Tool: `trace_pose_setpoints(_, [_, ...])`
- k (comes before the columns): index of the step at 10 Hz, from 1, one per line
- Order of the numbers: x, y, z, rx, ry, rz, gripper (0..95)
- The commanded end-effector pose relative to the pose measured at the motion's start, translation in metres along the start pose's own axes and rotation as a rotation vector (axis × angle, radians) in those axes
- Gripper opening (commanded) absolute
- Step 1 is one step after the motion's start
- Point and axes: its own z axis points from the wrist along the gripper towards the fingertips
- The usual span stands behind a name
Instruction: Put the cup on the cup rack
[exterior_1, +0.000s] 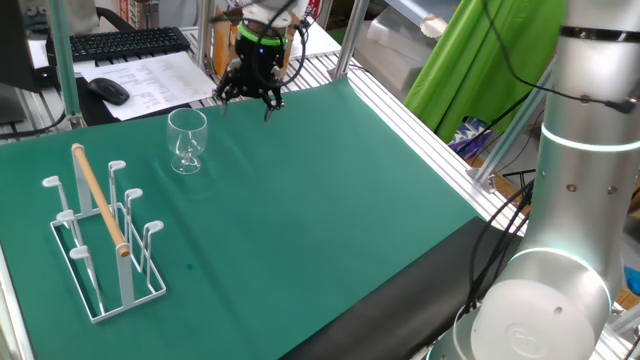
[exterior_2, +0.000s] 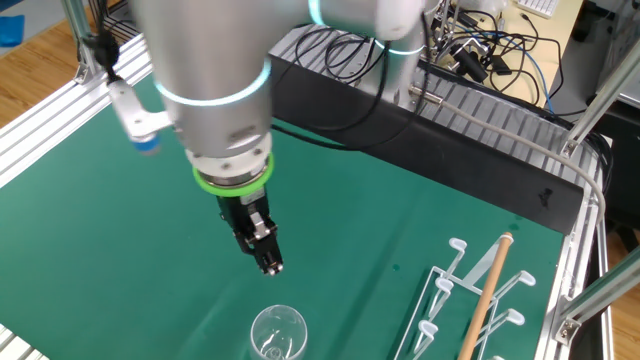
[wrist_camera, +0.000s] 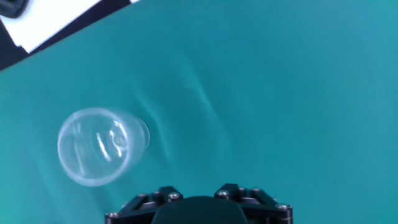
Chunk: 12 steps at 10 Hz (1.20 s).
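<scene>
Cup, one fixed view: it stands upright on its foot on the green table, free, between my pincer and the cup rack, and well apart from the rack.
Pincer, same view: the two fingers look spread wide with nothing between them. It hangs above the table, just behind the cup and to the right of it, and does not touch it.
Only this view shows: the whole rack with its pegs and its wooden rod, and both fingers at once.
Pincer, the other fixed view: I see it from the side, so the fingers fall in one line and the opening cannot be read. It is near the cup, but not over it.
Both fixed views show: the gap of bare table between the fingertips and the rim of the glass.
Cup, hand view: I look down into the bowl, and it lies left of the middle. My fingertips are not in the picture, only the dark body at the lower edge.
Risk, going down: I judge that I am off to one side, so a finger could strike the rim and tip the glass, or the pincer could shut on air.
Risk, holding: clear round glass is probably slippery and may turn or slide.
Risk, at the rack: the bowl could knock the rod or miss a peg.
</scene>
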Motion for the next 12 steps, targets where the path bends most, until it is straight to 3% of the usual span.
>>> trace_pose_setpoints(1, [-0.004, 0.0, 0.01, -0.002, -0.007, 0.005, 95.0])
trace_pose_setpoints(4, [-0.015, -0.005, 0.022, -0.013, -0.001, -0.008, 95.0])
trace_pose_setpoints(7, [-0.022, -0.004, 0.026, -0.08, 0.034, 0.038, 95.0])
trace_pose_setpoints(10, [-0.021, -0.001, 0.034, -0.091, 0.033, 0.062, 95.0])
trace_pose_setpoints(11, [-0.019, 0.002, 0.036, -0.097, 0.036, 0.073, 76.0])
trace_pose_setpoints(12, [-0.015, 0.006, 0.038, -0.099, 0.034, 0.085, 76.0])
